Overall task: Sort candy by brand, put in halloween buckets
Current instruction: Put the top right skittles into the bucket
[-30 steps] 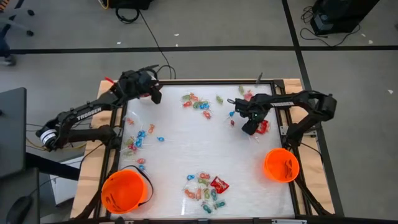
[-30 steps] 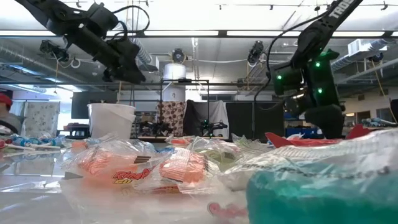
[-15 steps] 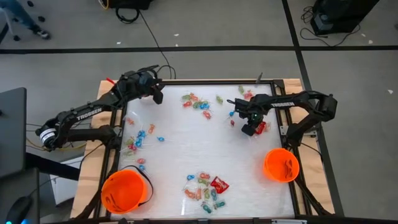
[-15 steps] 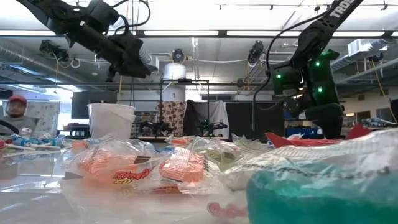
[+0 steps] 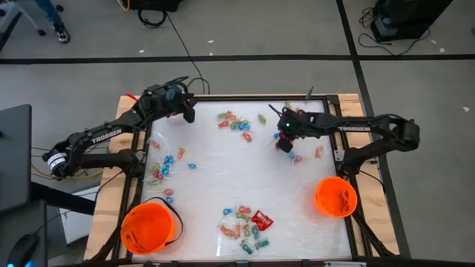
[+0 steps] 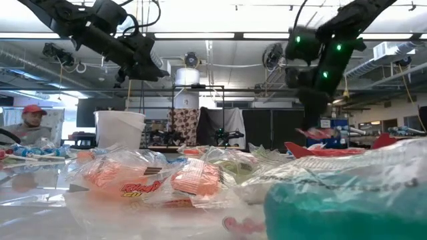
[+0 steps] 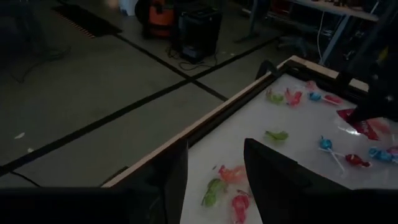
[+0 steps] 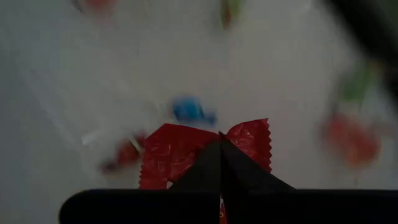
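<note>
My right end effector (image 8: 219, 163) is clenched on a red packet (image 8: 186, 152), fingers pinched together over its middle, and it hangs above the far right part of the desk (image 5: 223, 185), well up from the right bucket (image 5: 335, 196). The packet is flat, glossy and creased. Just past it lie a blue lollipop (image 8: 189, 110) and other loose sweets.

My left end effector (image 7: 214, 171) waits over the desk's far left corner, fingers parted on nothing.

I judge the job barely begun. The right bucket seems to hold a little, though I cannot tell what; the left bucket (image 5: 148, 226), at the near left corner, looks empty. Left to sort: a mixed pile (image 5: 243, 222) at the near edge between the buckets, blue and pink lollipops (image 5: 167, 167) above the left bucket, and pastel pieces (image 5: 234, 122) along the far edge.
</note>
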